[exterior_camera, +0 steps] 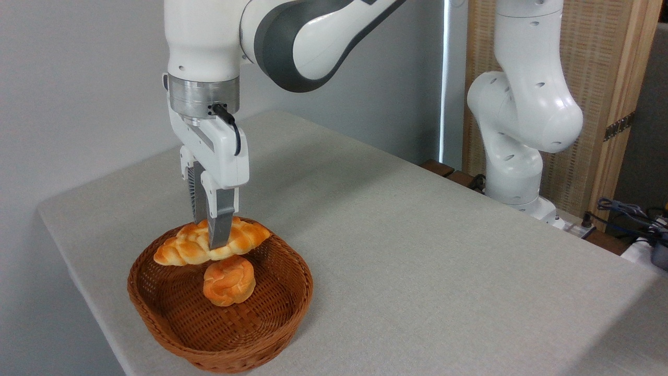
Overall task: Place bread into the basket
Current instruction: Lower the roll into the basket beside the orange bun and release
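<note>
Camera view: gripper was clamped across the middle of the bread, loaf's long axis running left-right over the back half of the basket, just behind the small bun, so release looked like straight down.

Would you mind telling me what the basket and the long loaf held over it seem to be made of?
The basket looks like brown woven wicker, matte, its crossing strands plainly visible. The bread, gripped by the gripper, has a smooth, slightly glossy golden crust with braided folds; whether it is real dough or a foam or plastic replica cannot be told.
</note>
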